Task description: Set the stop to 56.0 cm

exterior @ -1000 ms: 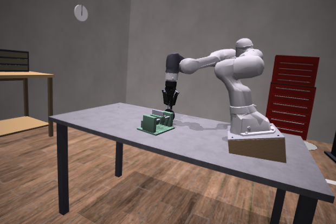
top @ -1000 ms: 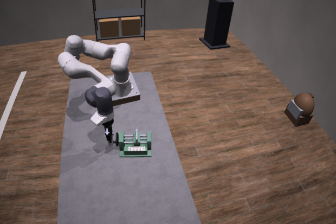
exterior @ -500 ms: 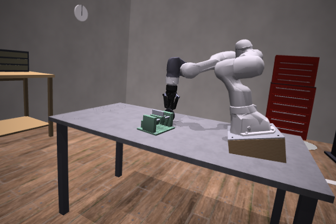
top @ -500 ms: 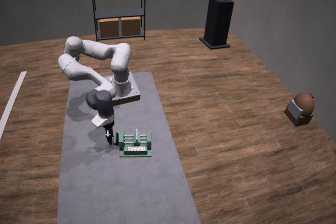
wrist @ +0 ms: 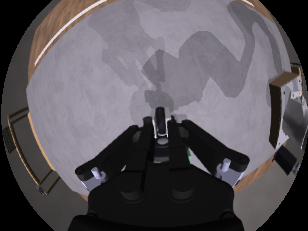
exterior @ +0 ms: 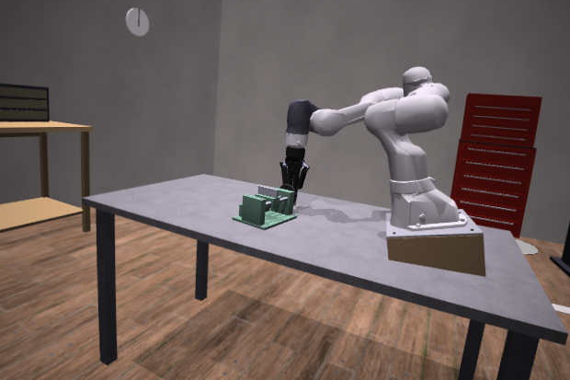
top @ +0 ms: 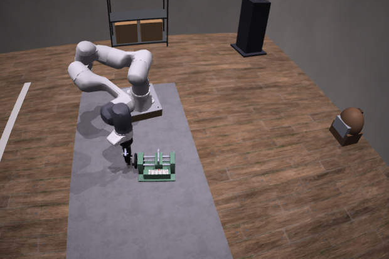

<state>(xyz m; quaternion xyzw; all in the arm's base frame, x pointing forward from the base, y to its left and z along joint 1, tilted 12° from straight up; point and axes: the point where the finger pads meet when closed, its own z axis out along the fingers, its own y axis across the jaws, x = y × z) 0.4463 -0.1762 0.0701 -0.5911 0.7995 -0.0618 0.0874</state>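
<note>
The black two-finger gripper (top: 127,157) points down near the middle of the grey worktop (top: 103,217), its fingers clamped nearly together on the crank grip of the small black round handwheel (top: 135,160). That wheel sits just right of the gripper, at the left end of the green metal stop fixture (top: 157,167). Toward the worktop's far edge, the white arm stands on a wooden base block (top: 150,115). The fixture's scale is too small to read, and the fingers hide the grip.
</note>
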